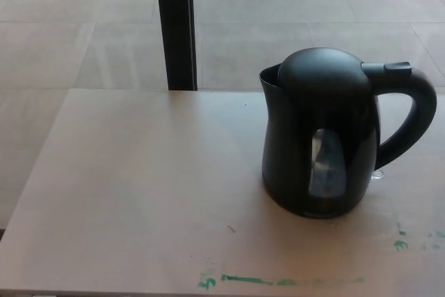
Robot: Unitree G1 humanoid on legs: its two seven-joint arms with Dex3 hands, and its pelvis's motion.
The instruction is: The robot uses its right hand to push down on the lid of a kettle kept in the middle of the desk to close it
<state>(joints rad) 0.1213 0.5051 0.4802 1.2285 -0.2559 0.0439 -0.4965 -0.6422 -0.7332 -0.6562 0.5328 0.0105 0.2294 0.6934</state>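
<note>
A black electric kettle (pixel 320 137) stands upright on the pale desk (pixel 139 186), right of centre. Its domed lid (pixel 320 67) lies down flat on the body, shut. The spout faces left and the curved handle (pixel 414 116) points right, with a small button at its top. A clear water window shows on the front. Neither robot hand appears in the head view.
A black vertical post (pixel 175 26) rises behind the desk's far edge. Green marks (pixel 264 281) run along the desk's near edge and at the right. Tiled floor lies beyond the desk.
</note>
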